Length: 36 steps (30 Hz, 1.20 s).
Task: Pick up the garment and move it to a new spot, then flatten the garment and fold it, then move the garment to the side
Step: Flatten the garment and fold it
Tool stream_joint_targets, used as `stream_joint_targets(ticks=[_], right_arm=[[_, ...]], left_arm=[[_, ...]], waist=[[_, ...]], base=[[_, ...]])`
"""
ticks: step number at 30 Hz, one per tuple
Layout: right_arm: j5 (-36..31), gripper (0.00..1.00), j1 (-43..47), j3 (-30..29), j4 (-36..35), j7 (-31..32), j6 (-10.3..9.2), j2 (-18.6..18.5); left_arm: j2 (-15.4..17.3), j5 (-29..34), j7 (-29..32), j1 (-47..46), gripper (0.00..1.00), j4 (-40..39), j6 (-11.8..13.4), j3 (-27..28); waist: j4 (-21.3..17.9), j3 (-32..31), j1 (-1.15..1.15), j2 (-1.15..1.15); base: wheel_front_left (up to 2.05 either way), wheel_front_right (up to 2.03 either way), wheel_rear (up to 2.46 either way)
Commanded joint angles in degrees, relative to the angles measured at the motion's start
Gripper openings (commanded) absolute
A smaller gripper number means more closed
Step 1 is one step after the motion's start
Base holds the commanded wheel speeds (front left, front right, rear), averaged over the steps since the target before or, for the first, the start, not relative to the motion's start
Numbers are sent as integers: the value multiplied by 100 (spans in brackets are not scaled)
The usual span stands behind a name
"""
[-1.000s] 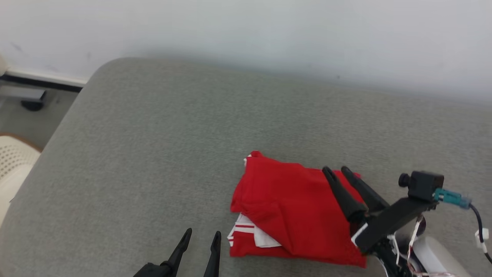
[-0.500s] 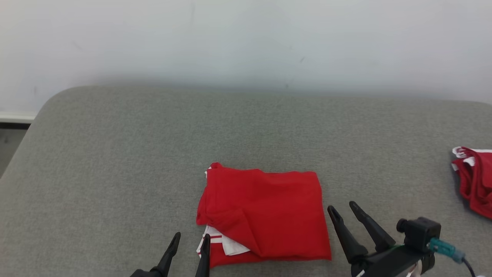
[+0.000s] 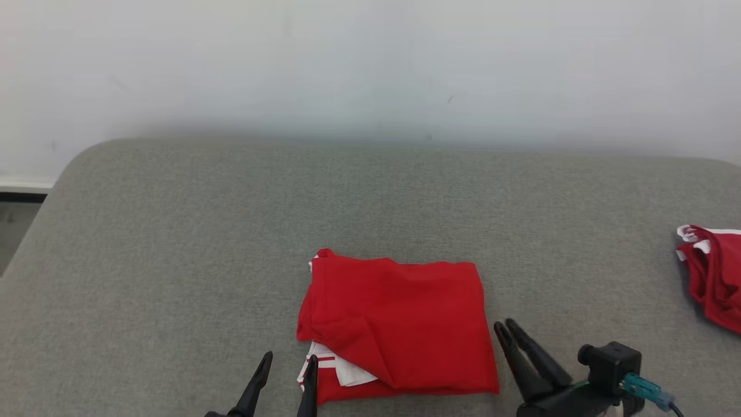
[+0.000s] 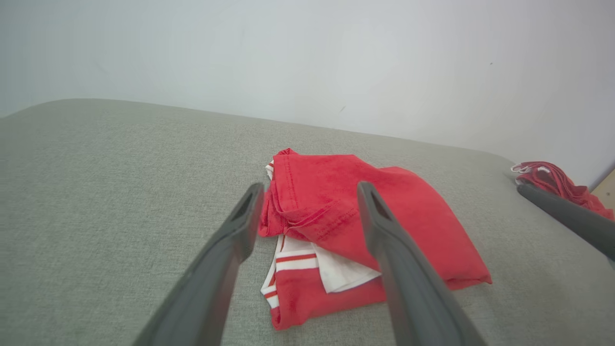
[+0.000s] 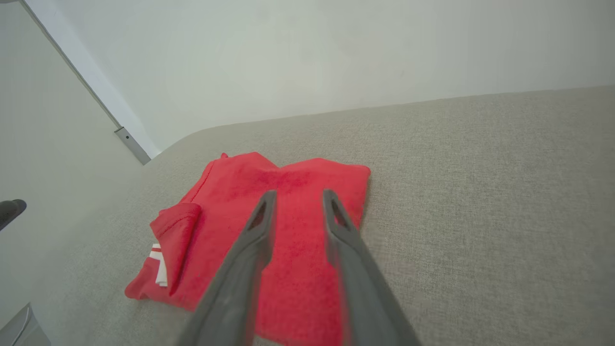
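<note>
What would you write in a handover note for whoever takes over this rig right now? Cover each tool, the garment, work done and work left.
folded red garment: lies mid grey cushion; a second red garment lies far right.
left tool: open, empty, at its near left corner.
right tool: jaws narrow but apart, empty, beside its right edge.
Done: folded, but the near left corner is still turned back.
Left: probably straightening that corner, then moving it to the side.

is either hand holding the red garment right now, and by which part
Nothing is held. The folded red garment lies on the cushion; the left hand is open at its near left corner, the right hand empty beside its right edge.
</note>
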Motion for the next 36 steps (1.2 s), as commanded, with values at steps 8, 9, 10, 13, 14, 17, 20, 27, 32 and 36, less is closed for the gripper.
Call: stream_joint_targets(ticks=[8,9,10,13,14,17,20,27,32,36], right_arm=[[-605,0,-717,733,522,-61,-11,144],[-605,0,-717,733,522,-61,-11,144],[-665,0,-902,960,732,-61,-11,195],[-764,0,-1151,1285,1092,-55,-11,242],[-766,0,-1226,1360,1208,-56,-11,266],[-742,0,-1403,1502,1542,-57,-11,329],[-685,0,-1479,1584,1733,-58,-11,374],[-360,0,-1642,2057,1881,-59,-11,505],[-163,0,-1608,2505,1641,-59,-11,554],[32,0,-1608,2829,1445,-59,-11,583]], left_arm=[[-87,138,-34,-69,100,-11,-52,3],[-87,138,-34,-69,100,-11,-52,3],[-102,156,-34,-85,100,-2,-74,0],[-138,172,-35,-110,100,15,-92,12],[-150,175,-35,-112,100,22,-98,18],[-198,178,-35,-139,100,46,-142,25],[-239,188,-35,-153,100,58,-145,38],[-325,247,-35,-160,100,108,-241,136],[-376,295,-35,-142,100,158,-298,198],[-401,290,-35,-110,100,194,-314,238]], waist=[[562,172,0,0],[562,172,0,0],[674,216,0,0],[827,294,0,0],[872,319,0,0],[1002,394,0,0],[1076,432,0,0],[1187,531,0,0],[1176,533,0,0],[1131,474,0,0]], base=[[0,0,0],[0,0,0],[0,0,0],[0,0,0],[0,0,0],[0,0,0],[0,0,0],[0,0,0],[0,0,0],[0,0,0]])
